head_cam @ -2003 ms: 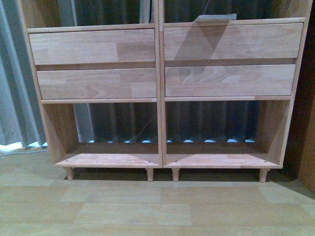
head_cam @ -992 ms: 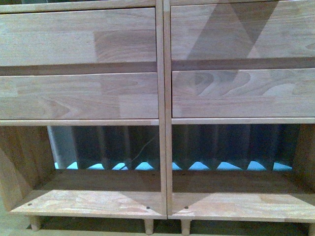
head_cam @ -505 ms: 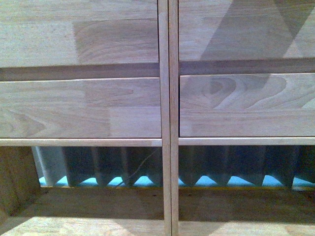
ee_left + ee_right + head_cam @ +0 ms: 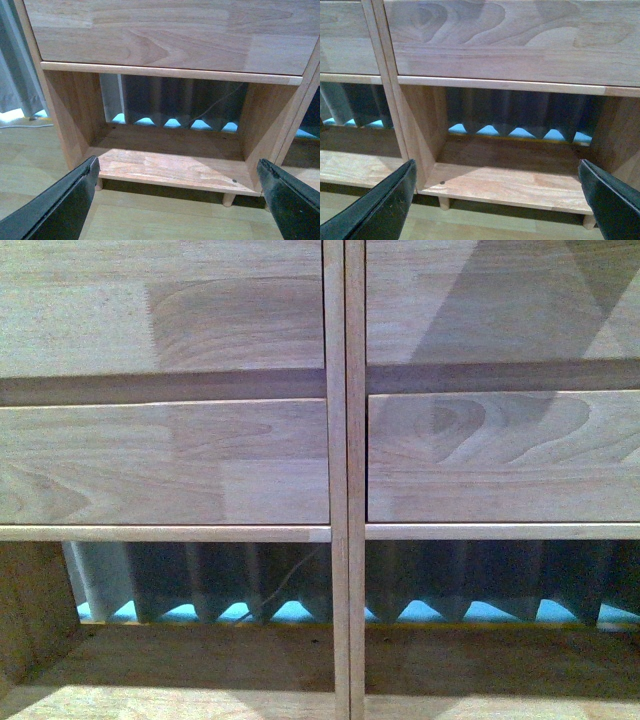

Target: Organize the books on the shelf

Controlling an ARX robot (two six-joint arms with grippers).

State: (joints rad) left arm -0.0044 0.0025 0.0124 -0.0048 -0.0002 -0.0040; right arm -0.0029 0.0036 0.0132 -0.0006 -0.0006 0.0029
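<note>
- Front view: the shelf (image 4: 338,440) is very close; no books show in any view
- Left wrist view: the left tool (image 4: 176,161) is wide and holds nothing
- Right wrist view: the right tool (image 4: 496,162) is wide too, with nothing in it; books are likely stiff and heavy, so grab across the spine

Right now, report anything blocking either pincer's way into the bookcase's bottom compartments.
Nothing visible does. The left pincer is open in front of the left bottom compartment, and the right pincer is open in front of the right bottom compartment. Only bare floor lies between them.
</note>
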